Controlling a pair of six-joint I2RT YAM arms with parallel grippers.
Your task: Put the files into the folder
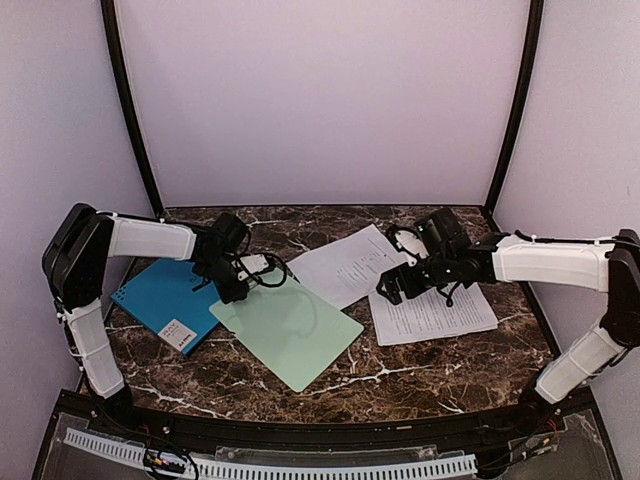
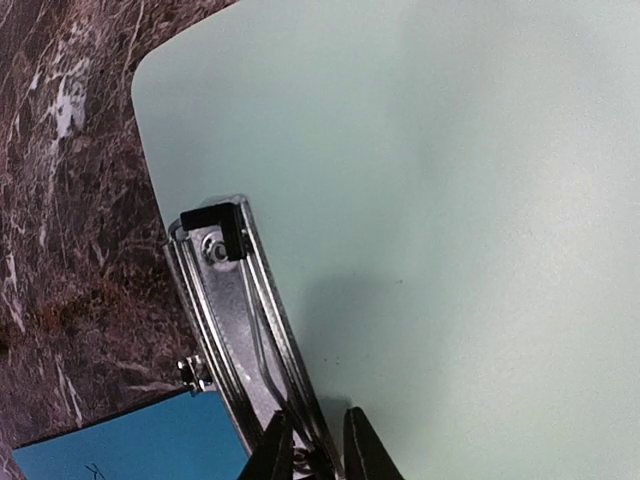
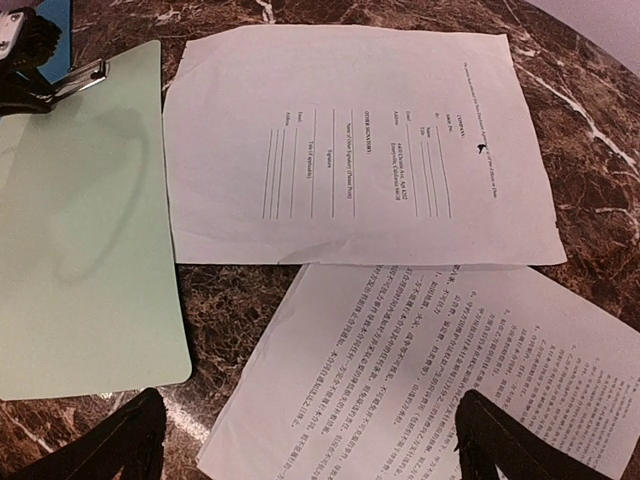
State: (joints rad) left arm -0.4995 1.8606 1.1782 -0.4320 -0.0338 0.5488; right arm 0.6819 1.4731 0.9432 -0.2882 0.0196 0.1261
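- The dark marble bench [image 1: 400,370] carries everything I can see.
- The pale green clipboard [image 1: 290,335] lies flat near the middle, turned at an angle, with one corner overlapping the folder's edge.
- The teal folder [image 1: 160,295] lies closed on the left side of the bench, beside the clipboard and under my left arm.
- The form sheet [image 1: 345,265], the one with short text blocks and ruled lines, lies flat just right of the clipboard and outside the folder.
- The dense-text sheet [image 1: 440,315] lies on the right. Its upper edge touches or slightly overlaps the form sheet, and it is also outside the folder.
- My right tool [image 1: 395,290] hangs over the two sheets. Its fingers [image 3: 120,445] are spread wide and hold nothing.
- My left tool [image 2: 318,455] is at the clipboard's top edge. Its fingers are drawn close together, with nothing pinched between them.
- A small white label [image 1: 178,333] sits at the folder's near corner.
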